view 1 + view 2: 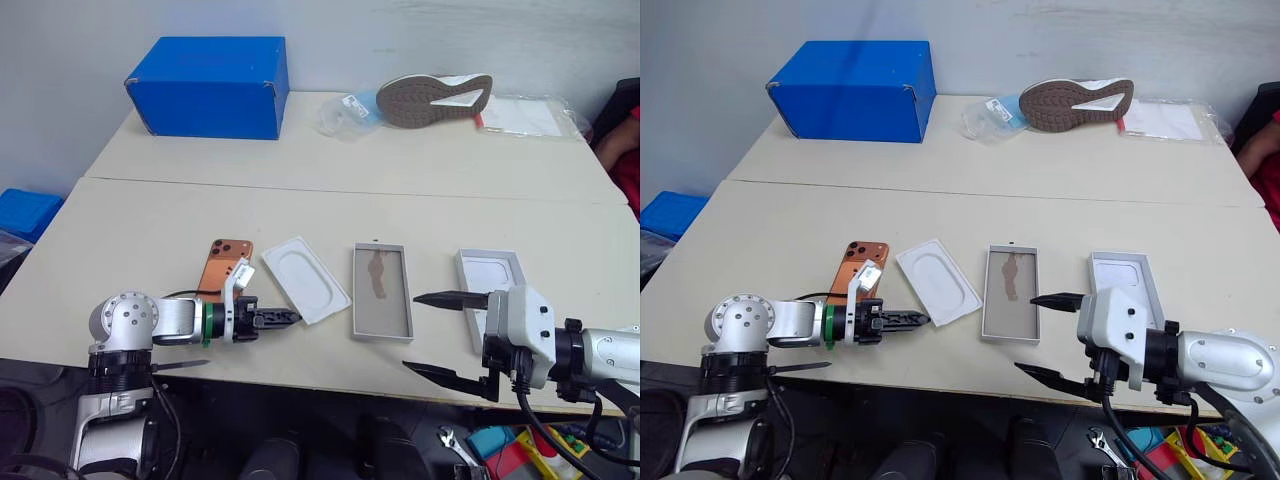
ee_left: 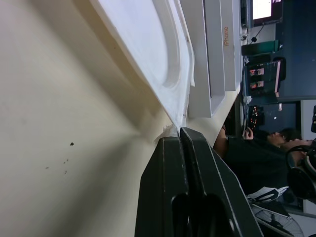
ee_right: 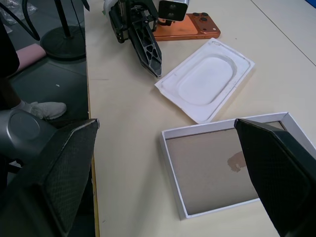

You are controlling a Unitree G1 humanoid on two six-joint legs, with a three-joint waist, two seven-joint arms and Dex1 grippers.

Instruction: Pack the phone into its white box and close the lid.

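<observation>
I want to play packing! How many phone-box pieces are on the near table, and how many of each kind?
Phone: 1
White insert: 1
Tan-floored box: 1
Lid: 1
Total: 4

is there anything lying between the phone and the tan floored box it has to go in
Yes. The white insert with the oval recess lies flat on the table between the phone and the white box. The left gripper, shut, sits at the insert's near corner. The box's floor looks bare apart from a darker smudge.
</observation>
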